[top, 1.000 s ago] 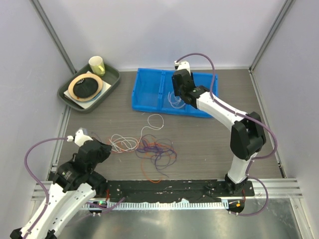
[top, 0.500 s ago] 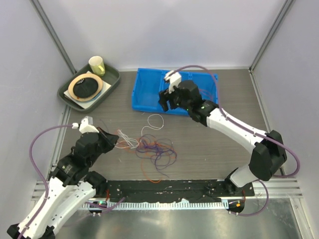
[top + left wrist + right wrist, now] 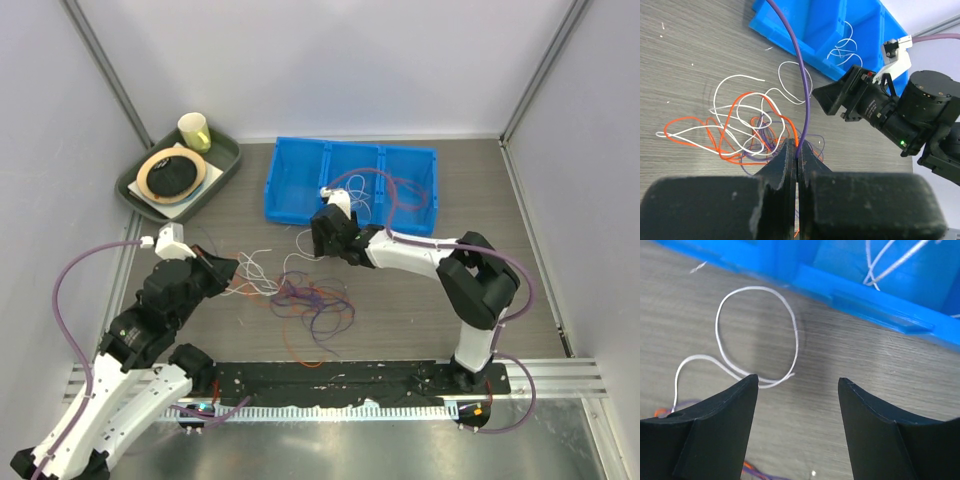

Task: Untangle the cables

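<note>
The fingertips of the left gripper (image 3: 797,159) are visible in the overhead view. In the wrist view they are seen pressed together on a purple strand (image 3: 805,100) drawn up from the cables (image 3: 312,300), which are heaped mid-desk toward the near edge. The blue bin (image 3: 290,195) at the far edge holds white strands (image 3: 842,47) in its middle compartment. The right gripper (image 3: 797,390) is spread wide and empty above a white loop (image 3: 755,287) just before the bin's front wall.
</note>
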`<state>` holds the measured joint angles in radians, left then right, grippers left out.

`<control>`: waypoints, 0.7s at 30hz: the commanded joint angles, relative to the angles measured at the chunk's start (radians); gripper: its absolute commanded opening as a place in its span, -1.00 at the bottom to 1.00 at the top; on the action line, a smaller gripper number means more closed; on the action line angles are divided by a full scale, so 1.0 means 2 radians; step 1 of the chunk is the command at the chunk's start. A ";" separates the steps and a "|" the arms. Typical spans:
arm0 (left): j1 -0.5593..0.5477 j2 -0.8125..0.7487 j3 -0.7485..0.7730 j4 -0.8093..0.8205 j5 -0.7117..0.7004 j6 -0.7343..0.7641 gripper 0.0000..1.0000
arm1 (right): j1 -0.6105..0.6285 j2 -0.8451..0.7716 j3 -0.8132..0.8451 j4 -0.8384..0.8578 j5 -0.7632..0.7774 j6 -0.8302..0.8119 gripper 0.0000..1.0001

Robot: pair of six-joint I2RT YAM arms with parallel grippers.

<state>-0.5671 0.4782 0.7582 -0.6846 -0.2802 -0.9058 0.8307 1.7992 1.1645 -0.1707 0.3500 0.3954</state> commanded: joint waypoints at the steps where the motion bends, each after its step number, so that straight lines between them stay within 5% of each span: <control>1: 0.002 0.003 -0.002 0.022 -0.004 0.001 -0.99 | 0.001 0.025 0.012 0.038 0.098 0.156 0.39; 8: 0.002 -0.004 -0.021 0.019 -0.003 -0.013 -1.00 | 0.003 0.063 0.009 0.080 0.095 0.174 0.26; 15: 0.002 -0.010 -0.029 0.012 -0.005 -0.022 -0.99 | 0.016 0.093 0.014 0.099 0.108 0.164 -0.08; 19: 0.002 -0.016 -0.035 0.009 -0.005 -0.026 -0.99 | 0.022 0.107 0.023 0.099 0.115 0.162 -0.37; 21: 0.002 -0.020 -0.036 0.007 -0.006 -0.028 -0.99 | 0.024 0.111 0.024 0.098 0.132 0.158 -0.70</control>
<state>-0.5671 0.4557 0.6910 -0.6868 -0.2798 -0.9440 0.8631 1.9961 1.1877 0.0063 0.5442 0.7036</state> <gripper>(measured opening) 0.023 0.276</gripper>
